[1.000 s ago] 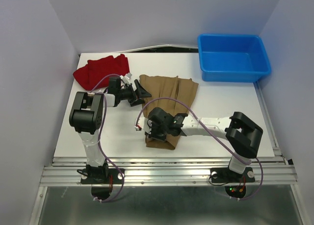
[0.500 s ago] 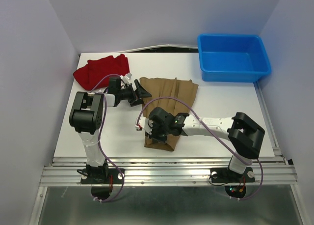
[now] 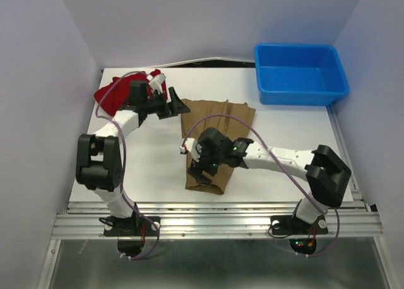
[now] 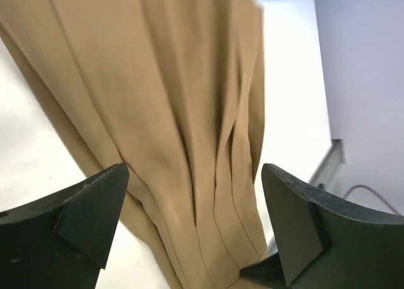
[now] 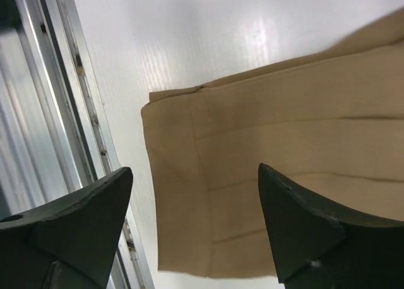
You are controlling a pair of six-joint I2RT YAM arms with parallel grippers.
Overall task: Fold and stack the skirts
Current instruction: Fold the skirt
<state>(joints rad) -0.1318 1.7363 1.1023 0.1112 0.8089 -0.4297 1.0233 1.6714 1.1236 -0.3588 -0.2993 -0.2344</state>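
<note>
The tan-brown skirt lies flat in a long folded strip down the middle of the white table. My right gripper hovers open over its near end. The right wrist view shows that end's squared corner below my gripper, nothing between the fingers. My left gripper stands open at the strip's far left corner. In the left wrist view the pleated cloth runs away under the gripper, untouched. The deep red skirt sits bunched at the back left, partly behind the left arm.
A blue plastic bin stands at the back right corner of the table. A metal rail runs along the near edge, close to the skirt's near end and visible as rail in the right wrist view. Walls close in on both sides.
My right gripper has opened and let go of the tan skirt's near end, which now lies flat. My left arm has swung back and left, its gripper still open.
</note>
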